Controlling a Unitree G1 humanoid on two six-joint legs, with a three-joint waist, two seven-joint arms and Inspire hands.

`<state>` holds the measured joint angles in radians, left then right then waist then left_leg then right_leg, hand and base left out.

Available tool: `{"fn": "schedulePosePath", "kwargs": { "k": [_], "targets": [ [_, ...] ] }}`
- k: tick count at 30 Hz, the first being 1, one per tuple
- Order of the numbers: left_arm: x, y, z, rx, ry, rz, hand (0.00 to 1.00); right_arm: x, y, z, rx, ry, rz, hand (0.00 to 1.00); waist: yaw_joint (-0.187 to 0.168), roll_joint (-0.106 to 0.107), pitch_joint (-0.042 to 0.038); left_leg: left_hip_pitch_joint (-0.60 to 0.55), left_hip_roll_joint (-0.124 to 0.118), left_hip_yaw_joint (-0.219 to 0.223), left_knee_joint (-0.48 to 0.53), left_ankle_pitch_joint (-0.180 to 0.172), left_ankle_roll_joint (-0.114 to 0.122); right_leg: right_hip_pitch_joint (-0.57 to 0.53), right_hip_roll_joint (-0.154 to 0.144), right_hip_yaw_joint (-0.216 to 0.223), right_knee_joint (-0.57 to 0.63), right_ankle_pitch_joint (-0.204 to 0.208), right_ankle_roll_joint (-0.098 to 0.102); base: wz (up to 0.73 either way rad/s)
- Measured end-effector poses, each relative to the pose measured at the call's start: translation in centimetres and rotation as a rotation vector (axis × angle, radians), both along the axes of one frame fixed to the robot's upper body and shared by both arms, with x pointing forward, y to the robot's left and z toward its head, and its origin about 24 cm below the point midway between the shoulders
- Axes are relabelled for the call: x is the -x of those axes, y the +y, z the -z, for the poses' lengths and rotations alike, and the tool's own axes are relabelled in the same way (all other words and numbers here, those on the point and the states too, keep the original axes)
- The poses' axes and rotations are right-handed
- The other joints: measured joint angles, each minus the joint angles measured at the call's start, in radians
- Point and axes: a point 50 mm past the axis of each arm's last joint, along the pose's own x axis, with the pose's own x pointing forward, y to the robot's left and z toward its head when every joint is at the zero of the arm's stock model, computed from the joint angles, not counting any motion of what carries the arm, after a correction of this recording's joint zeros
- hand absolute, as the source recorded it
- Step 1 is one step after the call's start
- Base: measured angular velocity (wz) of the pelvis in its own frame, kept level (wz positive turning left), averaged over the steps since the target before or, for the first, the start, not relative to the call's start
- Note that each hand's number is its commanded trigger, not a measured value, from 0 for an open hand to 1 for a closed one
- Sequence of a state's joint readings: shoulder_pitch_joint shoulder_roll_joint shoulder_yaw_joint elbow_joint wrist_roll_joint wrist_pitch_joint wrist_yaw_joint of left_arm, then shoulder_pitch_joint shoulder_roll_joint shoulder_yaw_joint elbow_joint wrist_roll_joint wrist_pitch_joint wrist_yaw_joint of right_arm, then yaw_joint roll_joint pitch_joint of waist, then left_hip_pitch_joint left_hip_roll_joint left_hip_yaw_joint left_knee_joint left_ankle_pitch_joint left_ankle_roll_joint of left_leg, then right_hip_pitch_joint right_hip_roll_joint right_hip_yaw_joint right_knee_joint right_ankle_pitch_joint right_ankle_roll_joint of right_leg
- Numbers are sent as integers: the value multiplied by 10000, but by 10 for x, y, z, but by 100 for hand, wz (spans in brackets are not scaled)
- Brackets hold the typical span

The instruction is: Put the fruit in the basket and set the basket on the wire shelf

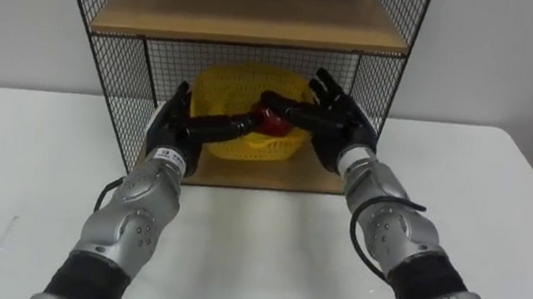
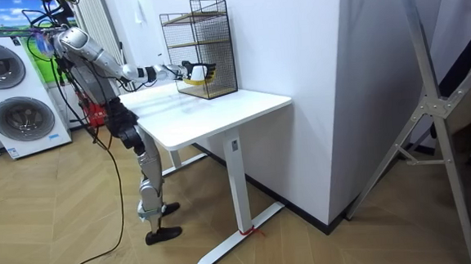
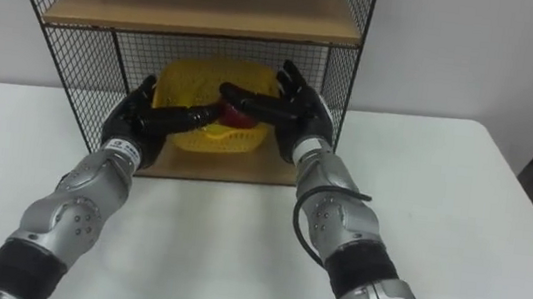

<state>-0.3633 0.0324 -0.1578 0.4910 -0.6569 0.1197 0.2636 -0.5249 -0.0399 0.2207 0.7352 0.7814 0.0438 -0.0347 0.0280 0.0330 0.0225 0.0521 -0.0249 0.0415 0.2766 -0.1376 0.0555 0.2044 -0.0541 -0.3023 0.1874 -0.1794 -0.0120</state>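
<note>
Standing at the white rectangular table, the humanoid robot stretches both arms into the black wire shelf unit with wooden boards. The yellow perforated plastic basket is held above the lower board between the two hands, with a small red fruit inside. The left hand lays straight fingers along the near rim. The right hand, fingers spread and straight, flanks the opposite side, one finger reaching over the rim just above the fruit.
</note>
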Motion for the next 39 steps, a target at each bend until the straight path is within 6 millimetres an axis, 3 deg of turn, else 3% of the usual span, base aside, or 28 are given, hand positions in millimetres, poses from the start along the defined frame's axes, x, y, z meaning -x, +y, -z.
{"fn": "schedulePosePath", "kwargs": {
  "k": [10,16,22,23,25,27,33,39],
  "targets": [
    [0,2,1,-46,114,-125,0,7,-8,17,292,648,147,0,-191,30,13,100,-37,-46,-97,60,-2,91,2,7,-27,30,8,1],
    [6,7,18,-112,658,121,0,15,-21,29,580,851,-94,0,-187,48,4,206,-38,-25,-143,61,-4,141,-6,27,-12,18,10,-1],
    [7,31,20,2,662,-437,0,22,-28,36,376,933,-299,0,-219,62,-57,183,-44,-13,-211,108,-19,74,11,132,-5,31,1,1],
    [8,35,21,-45,677,-444,0,26,-30,39,302,1001,-277,0,-241,64,-101,188,-49,-31,-211,115,-14,111,2,67,-16,34,2,12],
    [12,41,25,-141,788,-487,0,30,-32,44,271,1122,-272,0,-245,59,-117,277,-57,-71,-211,116,-13,231,-9,-7,-23,30,3,9],
    [21,46,34,-195,1054,-526,0,37,-37,51,344,1378,-251,0,-243,102,-206,347,-66,-97,-208,118,-16,292,-12,-9,-18,16,14,2],
    [33,53,45,-322,1453,-648,0,46,-59,58,1245,1468,-457,0,-237,140,-229,495,-76,-80,-220,106,-30,406,-35,17,21,-40,39,-1],
    [34,66,44,-322,1357,-889,0,49,-65,59,1000,1379,-548,0,-202,134,-215,567,-73,-51,-262,117,-16,453,-31,63,18,-43,37,0]
  ]
}}
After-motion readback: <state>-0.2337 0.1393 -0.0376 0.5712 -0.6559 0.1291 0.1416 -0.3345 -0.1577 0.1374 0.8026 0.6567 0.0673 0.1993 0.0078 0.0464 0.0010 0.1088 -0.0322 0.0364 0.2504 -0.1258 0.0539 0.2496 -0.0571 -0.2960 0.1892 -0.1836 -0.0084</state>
